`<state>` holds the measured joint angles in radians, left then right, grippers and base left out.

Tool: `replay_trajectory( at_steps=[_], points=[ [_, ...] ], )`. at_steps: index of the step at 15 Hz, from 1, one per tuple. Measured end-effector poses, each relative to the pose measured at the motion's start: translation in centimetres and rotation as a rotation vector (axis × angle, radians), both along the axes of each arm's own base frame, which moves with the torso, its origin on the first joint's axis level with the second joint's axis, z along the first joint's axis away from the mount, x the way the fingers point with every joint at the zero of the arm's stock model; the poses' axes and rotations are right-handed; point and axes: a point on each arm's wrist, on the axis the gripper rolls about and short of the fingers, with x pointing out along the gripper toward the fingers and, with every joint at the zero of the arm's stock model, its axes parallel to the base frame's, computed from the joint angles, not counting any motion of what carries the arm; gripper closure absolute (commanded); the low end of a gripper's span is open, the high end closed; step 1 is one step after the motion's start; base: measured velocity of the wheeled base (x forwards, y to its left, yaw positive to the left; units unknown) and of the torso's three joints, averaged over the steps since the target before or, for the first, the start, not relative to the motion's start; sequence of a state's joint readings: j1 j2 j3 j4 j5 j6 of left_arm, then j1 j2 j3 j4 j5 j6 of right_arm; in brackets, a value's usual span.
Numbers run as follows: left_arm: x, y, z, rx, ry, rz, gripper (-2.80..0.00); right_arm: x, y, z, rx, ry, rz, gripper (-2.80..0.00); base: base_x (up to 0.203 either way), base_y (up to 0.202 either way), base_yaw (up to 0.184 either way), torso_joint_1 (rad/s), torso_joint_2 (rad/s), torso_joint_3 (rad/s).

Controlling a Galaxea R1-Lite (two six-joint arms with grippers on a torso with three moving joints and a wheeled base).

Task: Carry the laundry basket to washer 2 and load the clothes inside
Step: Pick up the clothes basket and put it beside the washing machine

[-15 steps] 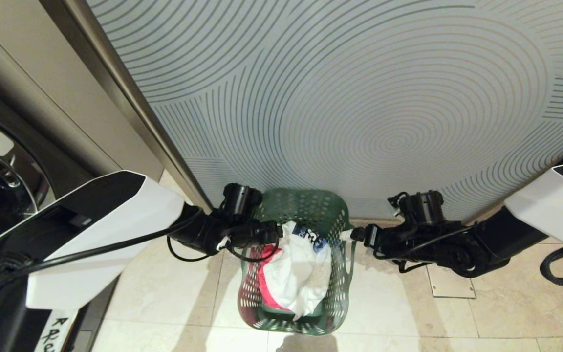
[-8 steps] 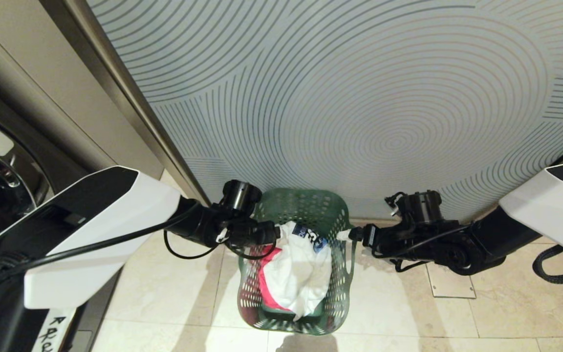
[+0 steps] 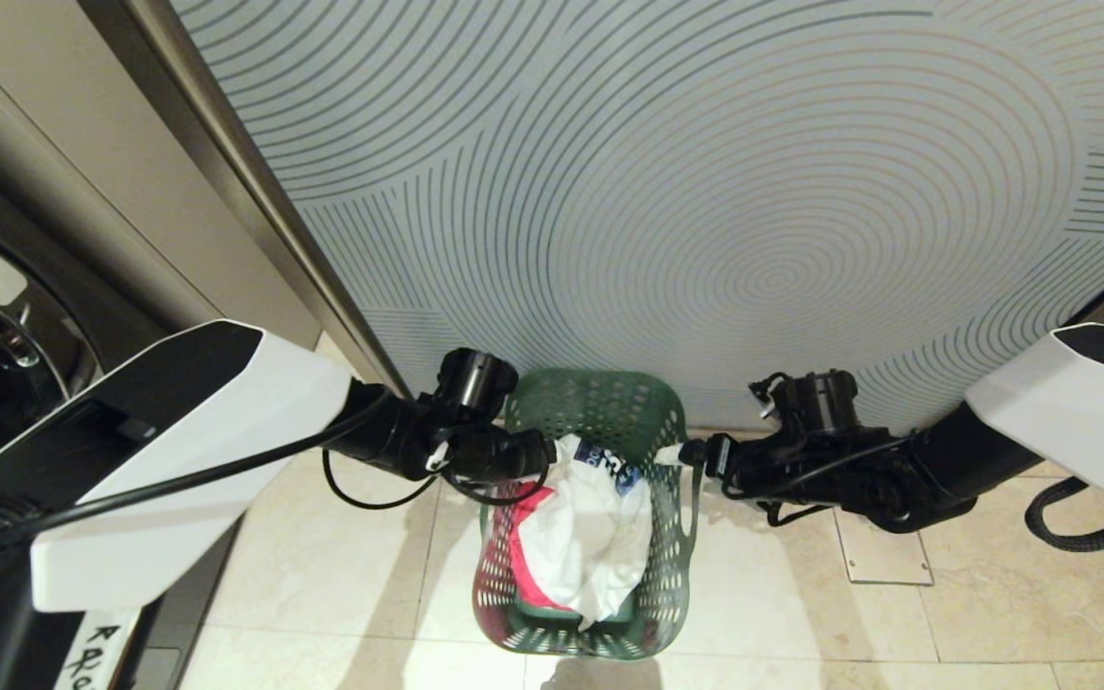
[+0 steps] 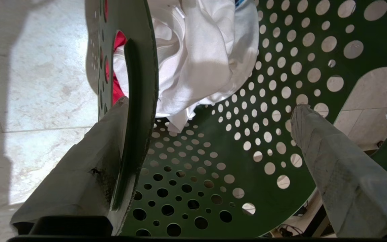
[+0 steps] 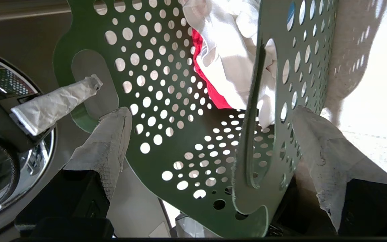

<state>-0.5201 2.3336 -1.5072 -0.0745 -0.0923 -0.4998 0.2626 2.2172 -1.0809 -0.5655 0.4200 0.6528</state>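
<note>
Beige floor tiles [image 3: 341, 575] run up to a pale blue wall panel with concentric lines [image 3: 705, 192], and the green perforated plastic laundry basket [image 3: 672, 561] stands against it holding white and pink-red clothes [image 3: 581, 537]. Left hand [image 3: 540, 458] straddles the basket's left handle wall, fingers spread wide, ungripped. Right hand [image 3: 681, 454] straddles the right handle wall, equally wide
</note>
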Motion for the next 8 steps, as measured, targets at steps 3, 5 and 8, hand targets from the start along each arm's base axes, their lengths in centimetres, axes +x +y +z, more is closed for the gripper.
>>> replay_trajectory(
  at_steps=[3,5,8],
  points=[
    [-0.3,-0.7,-0.1,-0.008,0.004,-0.008,-2.8,0.0,0.0,-0.1,-0.001,0.001,0.001,-2.8,0.0,0.0,0.0,0.0,0.0,0.0],
    [-0.5,-1.1,-0.4,-0.026,0.019,0.004,-2.8,0.2,0.0,0.1,0.002,-0.007,0.001,-2.8,0.0,0.0,0.0,0.0,0.0,0.0],
    [-0.7,-1.6,-0.9,-0.024,0.028,-0.003,-2.8,0.4,0.1,0.3,0.008,-0.015,0.003,-2.8,0.0,0.0,0.0,0.0,0.0,0.0]
  ],
)
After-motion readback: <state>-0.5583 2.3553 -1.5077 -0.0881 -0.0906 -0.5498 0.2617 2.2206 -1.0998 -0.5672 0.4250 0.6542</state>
